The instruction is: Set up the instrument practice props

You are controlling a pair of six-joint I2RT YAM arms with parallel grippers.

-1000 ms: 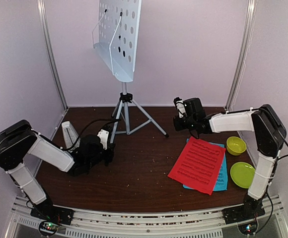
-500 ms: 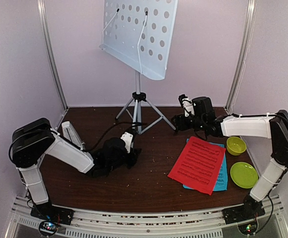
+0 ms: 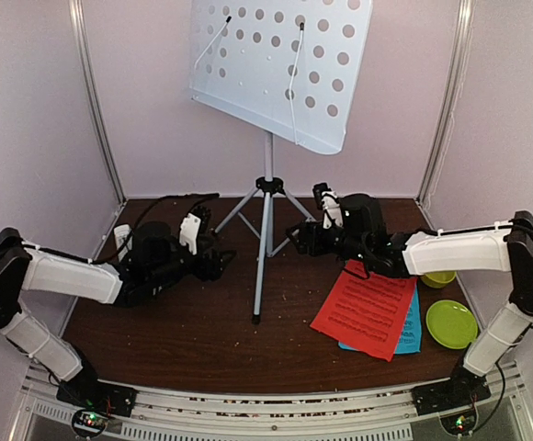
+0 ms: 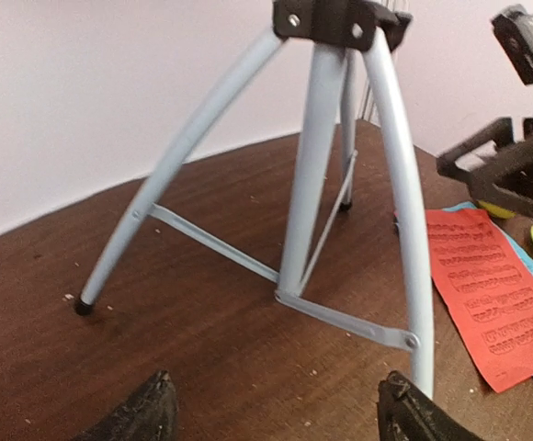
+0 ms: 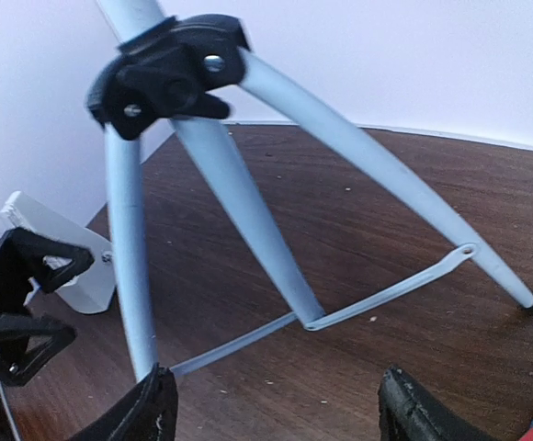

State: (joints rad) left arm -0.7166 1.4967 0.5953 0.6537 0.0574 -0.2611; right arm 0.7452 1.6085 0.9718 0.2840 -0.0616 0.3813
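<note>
Both grippers stood open and held nothing. On one side of the music stand [image 3: 266, 156] the left gripper [image 3: 217, 263] lay low over the table [image 3: 202, 340], its jaws spread toward the tripod [image 3: 261, 257]. In its wrist view the fingertips [image 4: 147, 415] sat far apart with only bare wood between them. The tripod's front leg came down just beside the right-hand fingertip, and whether the two touched could not be told. The right gripper [image 3: 300, 237] faced the tripod from the other side, just as wide. In its own view one silver leg dropped close by a fingertip [image 5: 147, 409], with nothing between the jaws.

The stand itself stood upright toward the rear middle of the table, between the two grippers. Its three silver legs splayed from a black joint [image 3: 266, 185], thin braces tying them together. At the top, the pale-blue perforated desk [image 3: 276, 73] was tilted, with two wire page holders lying across its face.

To the right of the stand, the red sheet [image 3: 368, 308] lay flat on the table, overlapping the blue sheet [image 3: 412, 326], of which only the right edge and lower corner showed. The right forearm reached over the red sheet's upper end.

The small pale metronome [image 3: 119, 236] stood near the left wall, behind the left arm and well apart from the stand.

Beyond the sheets, at the right edge, sat a lime-green bowl [image 3: 439, 277], partly hidden by the right arm, and nearer the front a matching plate [image 3: 451, 323].
</note>
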